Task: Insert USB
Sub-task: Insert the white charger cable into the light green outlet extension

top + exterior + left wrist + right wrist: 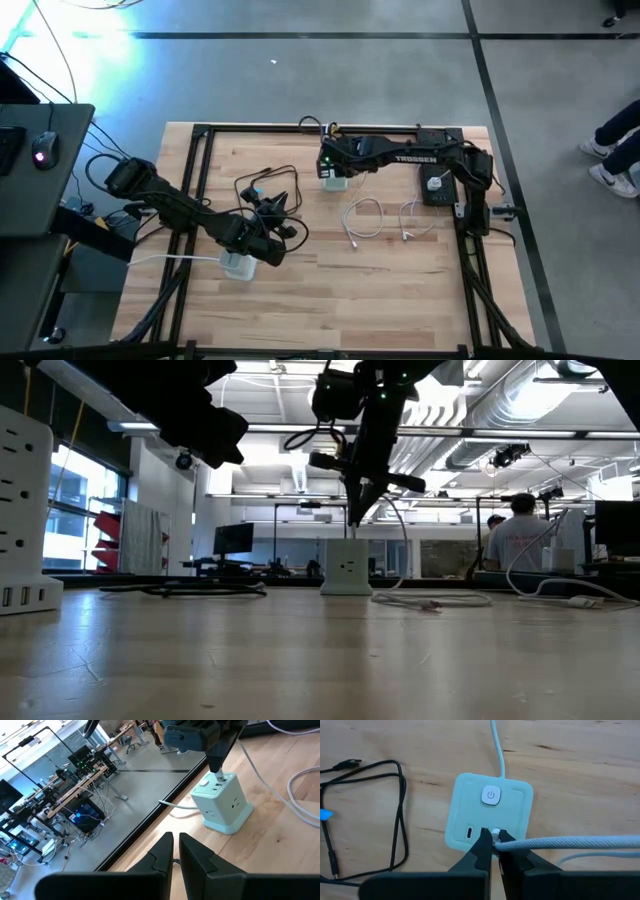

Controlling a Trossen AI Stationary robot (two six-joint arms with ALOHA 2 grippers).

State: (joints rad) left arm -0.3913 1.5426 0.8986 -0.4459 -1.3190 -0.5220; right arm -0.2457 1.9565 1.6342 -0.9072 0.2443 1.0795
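Observation:
A pale green power cube (333, 183) stands on the wooden table near its far edge; its top carries a power button (491, 796) and USB ports. My right gripper (495, 842) hangs over the cube, pointing down, shut on the plug of a white USB cable (570, 842), and also shows in the low view (360, 510). My left gripper (280, 222) waits near the table's middle left with its fingers (165, 852) shut on nothing, facing the cube (222, 805). My right gripper pinches the white cable's plug end (496, 835) between its two fingertips, from above, pointing down. The plug's tip is at the cube's top face beside the small port (469, 832). The cable runs off sideways from the fingers toward the table's right.
A second white power cube (237, 266) sits under my left arm and looms in the low view (20, 510). A looped black cable (262, 185) lies left of the cube. Two white cables (365, 220) lie at mid table. A dark device (437, 186) sits at right.

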